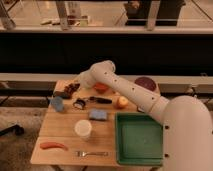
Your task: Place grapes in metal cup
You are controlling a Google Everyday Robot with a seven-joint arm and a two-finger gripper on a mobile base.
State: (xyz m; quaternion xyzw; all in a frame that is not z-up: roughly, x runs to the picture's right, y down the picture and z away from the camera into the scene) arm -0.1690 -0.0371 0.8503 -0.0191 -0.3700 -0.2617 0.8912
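Metal cup (79, 103): left-middle of the table, just right of the pale blue cup (57, 103); it seems upright, ready to receive.
Grapes (74, 88): far left, behind that cup, apart from it.
Gripper (76, 84): high near the bunch, probably for grasping; it is shut, but whether it holds anything, I cannot tell.

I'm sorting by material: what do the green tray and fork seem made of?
Green tray: probably plastic, uniform matte green with a raised rim. Fork: likely metal, thin and pale grey. The gripper is near the table's far-left corner.
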